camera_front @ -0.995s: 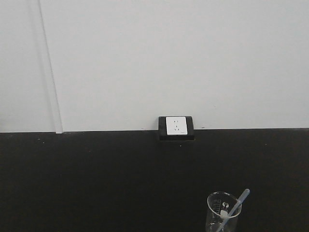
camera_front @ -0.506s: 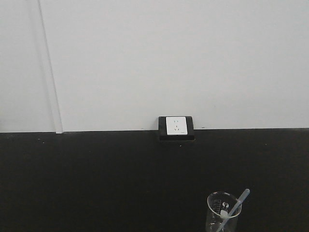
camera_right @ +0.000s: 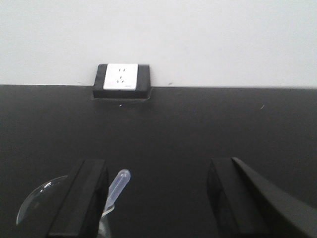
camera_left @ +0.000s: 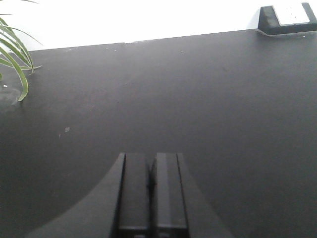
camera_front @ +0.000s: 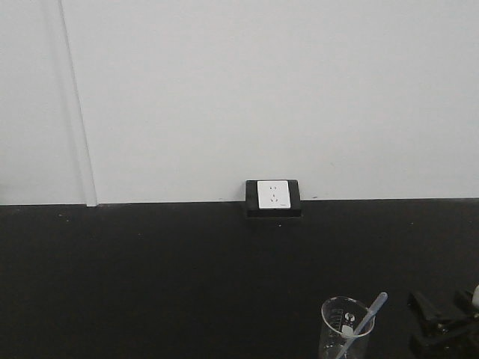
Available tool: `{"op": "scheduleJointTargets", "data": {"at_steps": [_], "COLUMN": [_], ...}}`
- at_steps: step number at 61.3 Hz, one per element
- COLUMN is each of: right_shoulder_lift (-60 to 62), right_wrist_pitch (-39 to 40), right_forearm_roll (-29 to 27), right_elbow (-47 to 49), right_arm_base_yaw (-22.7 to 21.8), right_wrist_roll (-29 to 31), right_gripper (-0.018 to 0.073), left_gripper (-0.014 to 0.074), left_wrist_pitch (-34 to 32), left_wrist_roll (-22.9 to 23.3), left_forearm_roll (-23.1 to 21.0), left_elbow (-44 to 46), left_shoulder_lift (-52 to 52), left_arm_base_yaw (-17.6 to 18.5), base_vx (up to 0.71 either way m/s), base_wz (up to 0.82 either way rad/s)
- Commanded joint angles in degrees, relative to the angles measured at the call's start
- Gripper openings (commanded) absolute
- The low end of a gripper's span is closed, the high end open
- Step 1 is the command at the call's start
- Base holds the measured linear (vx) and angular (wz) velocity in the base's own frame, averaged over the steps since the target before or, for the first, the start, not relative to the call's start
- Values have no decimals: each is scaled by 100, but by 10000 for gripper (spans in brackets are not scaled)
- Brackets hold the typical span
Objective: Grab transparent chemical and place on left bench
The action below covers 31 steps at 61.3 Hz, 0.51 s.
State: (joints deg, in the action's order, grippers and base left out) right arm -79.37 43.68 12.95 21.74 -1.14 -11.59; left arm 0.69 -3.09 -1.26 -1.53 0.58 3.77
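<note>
The transparent pipette (camera_front: 365, 320) stands tilted in a small glass beaker (camera_front: 340, 333) at the near side of the black worktop (camera_front: 150, 277). Its bulb end leans out over the rim toward the right.

In the front view, the right tool (camera_front: 432, 325) sits just to the right of the beaker, low over the worktop. Its two fingers are spread apart with nothing between them. From the right wrist camera, the pipette's bulb (camera_right: 118, 182) shows just inside the left-hand finger (camera_right: 81, 198). That finger hides the lower stem and much of the beaker, leaving only a curve of rim (camera_right: 30, 206) visible beyond it. Whether the finger touches the pipette cannot be told.

The left tool (camera_left: 150, 161) has its fingers pressed together, holding nothing, above a bare stretch of the same worktop. Green plant leaves (camera_left: 15, 54) reach in at the left edge of the left wrist view.

A wall socket (camera_front: 273, 197) in a black housing sits at the back where the worktop meets the white wall (camera_front: 262, 90), well apart from the beaker.
</note>
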Motion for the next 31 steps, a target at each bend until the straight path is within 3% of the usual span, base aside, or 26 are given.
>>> {"op": "scheduleJointTargets", "data": {"at_steps": [1, 9, 20, 31], "right_shoulder_lift": [-449, -1099, -1722, -2187], "right_wrist_pitch": [1101, 1691, 1727, 1642], "right_forearm_roll": [223, 373, 943, 936], "right_elbow": [176, 281, 844, 1304], "right_arm_base_yaw": [-1, -1, 26, 45], "right_wrist_roll": [-412, -701, -1098, -1153], "right_gripper": [503, 503, 503, 497], "left_gripper": [-3, -3, -3, -3], "left_wrist_pitch": [-449, -449, -449, -449], "left_wrist_roll": [45, 45, 45, 45], "left_forearm_roll": [-4, -4, -4, -4], "left_elbow": [-93, -93, -93, -93], "left_shoulder_lift": [110, 110, 110, 110], "left_arm_base_yaw": [10, 10, 10, 10], "base_vx": [0, 0, 0, 0], "base_wz": [0, 0, 0, 0]}}
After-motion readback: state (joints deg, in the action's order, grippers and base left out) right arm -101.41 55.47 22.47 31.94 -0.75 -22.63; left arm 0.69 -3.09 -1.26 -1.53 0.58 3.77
